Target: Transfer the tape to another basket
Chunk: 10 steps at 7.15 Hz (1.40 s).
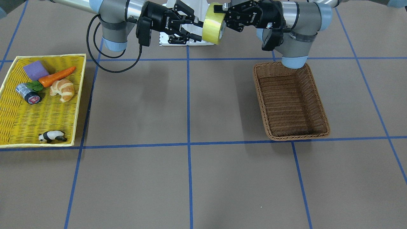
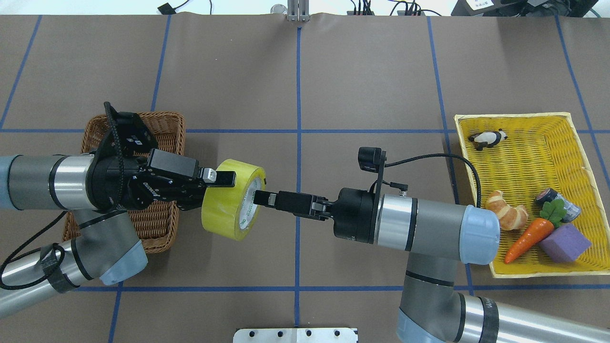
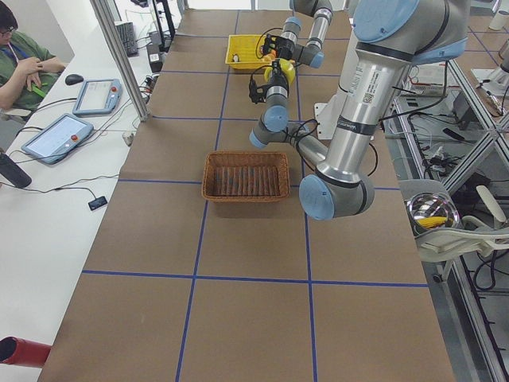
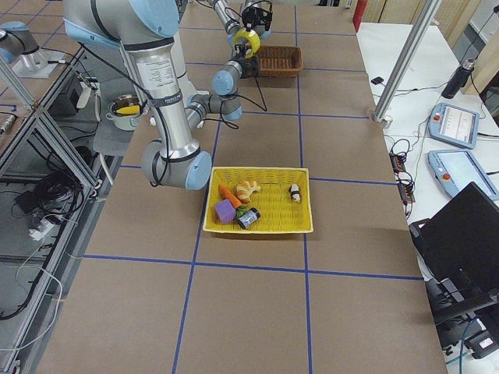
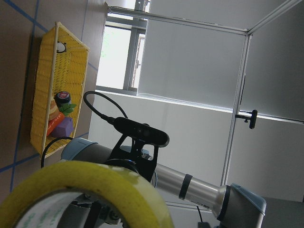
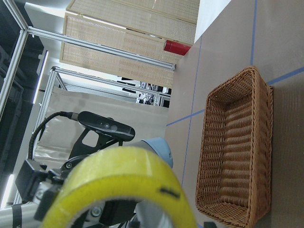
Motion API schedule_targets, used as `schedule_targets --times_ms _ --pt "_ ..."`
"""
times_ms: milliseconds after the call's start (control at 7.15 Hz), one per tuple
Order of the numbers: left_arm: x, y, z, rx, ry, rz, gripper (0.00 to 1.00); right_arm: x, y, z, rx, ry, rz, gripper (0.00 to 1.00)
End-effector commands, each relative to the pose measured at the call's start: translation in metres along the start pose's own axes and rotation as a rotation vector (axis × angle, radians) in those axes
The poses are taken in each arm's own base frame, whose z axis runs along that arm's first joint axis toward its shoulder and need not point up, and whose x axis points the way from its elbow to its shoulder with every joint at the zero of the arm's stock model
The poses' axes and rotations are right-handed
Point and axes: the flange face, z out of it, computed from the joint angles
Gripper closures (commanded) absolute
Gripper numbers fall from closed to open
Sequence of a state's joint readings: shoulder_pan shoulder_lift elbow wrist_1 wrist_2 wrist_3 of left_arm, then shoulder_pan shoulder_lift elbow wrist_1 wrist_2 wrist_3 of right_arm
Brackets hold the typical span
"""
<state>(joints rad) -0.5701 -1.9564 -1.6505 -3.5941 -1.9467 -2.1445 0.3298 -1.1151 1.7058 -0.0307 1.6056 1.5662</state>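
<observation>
The yellow tape [image 2: 228,206] hangs in the air between both arms, standing on edge beside the brown wicker basket [image 2: 167,120]. My left gripper [image 2: 228,183] is shut on the roll's upper wall, with one finger lying over its outside. My right gripper [image 2: 261,197] faces the roll's open side with its fingers spread. In the front-facing view the tape [image 1: 213,24] is held by the left gripper [image 1: 221,14], and the right gripper [image 1: 200,31] stands open at its edge. The basket [image 1: 259,92] is empty. The tape fills the bottom of both wrist views [image 5: 95,185] [image 6: 123,175].
A flat yellow woven tray [image 2: 524,116] at the robot's right holds a panda figure [image 2: 487,139], a croissant [image 2: 507,215], a carrot [image 2: 526,238], a purple block [image 2: 564,243] and a small silver cylinder [image 2: 555,200]. A white base plate [image 2: 295,334] lies at the table's near edge.
</observation>
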Motion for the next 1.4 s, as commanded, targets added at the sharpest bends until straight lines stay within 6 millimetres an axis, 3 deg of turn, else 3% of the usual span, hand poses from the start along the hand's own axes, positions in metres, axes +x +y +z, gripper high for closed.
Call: schedule_targets --times_ms 0,140,420,559,839,979,1259 --pt "-0.002 0.001 -0.002 -0.001 -0.005 -0.004 1.00 0.000 -0.001 0.000 0.001 0.000 -0.001 0.14" --pt "-0.001 0.001 -0.003 -0.002 -0.002 -0.001 1.00 0.002 -0.002 -0.002 0.003 0.003 -0.002 0.02" --pt "-0.005 0.003 -0.011 -0.015 -0.026 -0.012 1.00 0.024 -0.016 -0.035 0.023 -0.004 -0.021 0.01" --pt "0.000 -0.003 -0.014 -0.006 -0.040 0.001 1.00 0.035 -0.041 -0.053 0.054 0.040 -0.053 0.01" --pt "0.030 -0.043 -0.022 0.128 -0.140 0.021 1.00 0.061 -0.120 -0.089 0.068 0.167 -0.160 0.01" --pt "0.047 -0.068 -0.033 0.183 -0.238 0.040 1.00 0.069 -0.160 -0.108 0.066 0.258 -0.249 0.01" --pt "0.061 -0.103 -0.059 0.225 -0.446 0.136 1.00 0.080 -0.224 -0.138 0.095 0.493 -0.392 0.01"
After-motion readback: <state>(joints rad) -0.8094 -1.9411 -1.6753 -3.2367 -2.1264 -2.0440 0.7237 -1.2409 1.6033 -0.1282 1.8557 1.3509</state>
